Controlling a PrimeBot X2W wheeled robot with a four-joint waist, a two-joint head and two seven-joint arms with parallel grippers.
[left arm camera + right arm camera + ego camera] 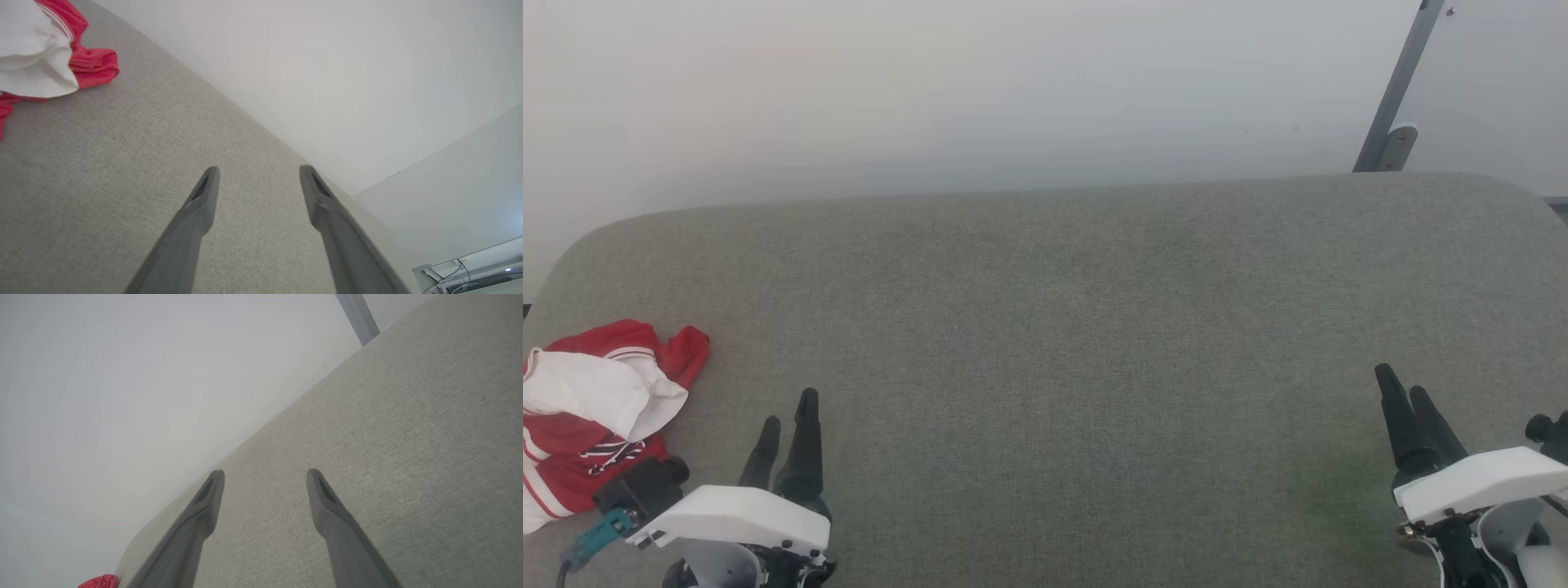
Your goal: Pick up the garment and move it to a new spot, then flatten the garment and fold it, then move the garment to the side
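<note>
Left tool point(789, 410) at lower left of head view, both dark fingers pointing away from the robot over bare grey fabric; the left wrist view shows its tool point(259, 169) spread wide with nothing between the fingers. Right tool point(1400, 380) at lower right, likewise above bare fabric; in the right wrist view it point(265, 472) is spread as wide and also empty. The two tools are well apart, near opposite ends of the tabletop point(1054, 327). The garment point(596, 408) lies crumpled at the tabletop's near left corner, just beside the left tool on its outer side and not touching its fingers. It is red, with a white section bunched on top, thin red-and-white stripe trim, and a small dark print low on the red part. In the left wrist view the garment point(41, 53) sits at upper left, clear of the fingers. In the right wrist view a small red edge point(100, 582) shows at the bottom left, far across the surface. The tabletop is covered in grey woven fabric with rounded far corners. Beyond it is a plain pale wall point(931, 82). A grey metal strut point(1401, 82) leans against the wall at far right, behind the tabletop's far edge.
</note>
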